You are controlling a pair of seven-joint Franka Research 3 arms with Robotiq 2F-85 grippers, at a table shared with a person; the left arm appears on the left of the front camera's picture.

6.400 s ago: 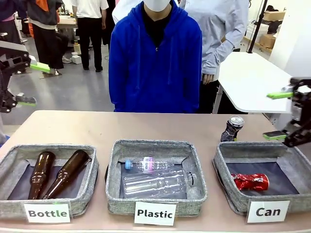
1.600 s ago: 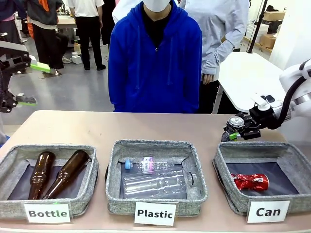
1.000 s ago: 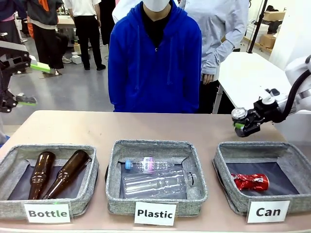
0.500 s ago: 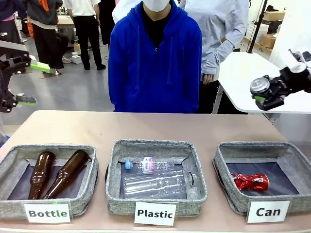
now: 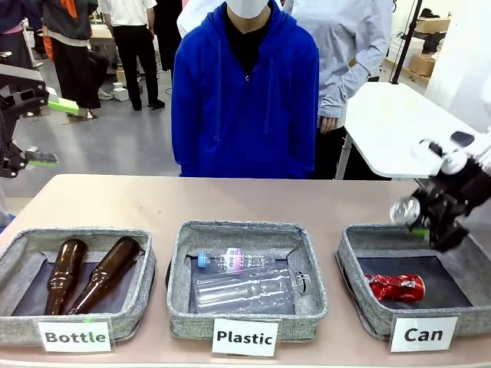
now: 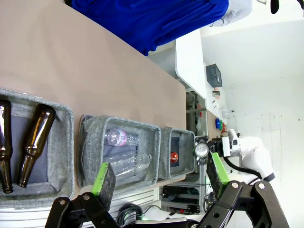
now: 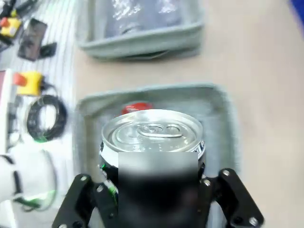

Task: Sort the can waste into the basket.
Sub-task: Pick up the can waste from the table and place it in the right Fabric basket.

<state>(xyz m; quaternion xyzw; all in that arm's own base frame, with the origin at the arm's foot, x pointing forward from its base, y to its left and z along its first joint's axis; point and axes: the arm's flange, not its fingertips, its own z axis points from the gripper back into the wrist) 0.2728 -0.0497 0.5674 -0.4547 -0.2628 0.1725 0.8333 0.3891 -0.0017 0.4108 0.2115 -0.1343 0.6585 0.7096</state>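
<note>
Gripping the dark can (image 7: 153,137) over the Can basket (image 5: 360,264), right hand (image 5: 433,218), wrist view showing silver top, left hand (image 6: 159,178) wide apart

The right gripper (image 5: 423,218) has carried the dark can (image 5: 404,211) from the table to above the Can basket (image 5: 355,257)

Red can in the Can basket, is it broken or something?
Yes, the red can lying in the Can basket looks crushed and crumpled. That fits waste being sorted. The right gripper holds a second can over that basket.
</note>
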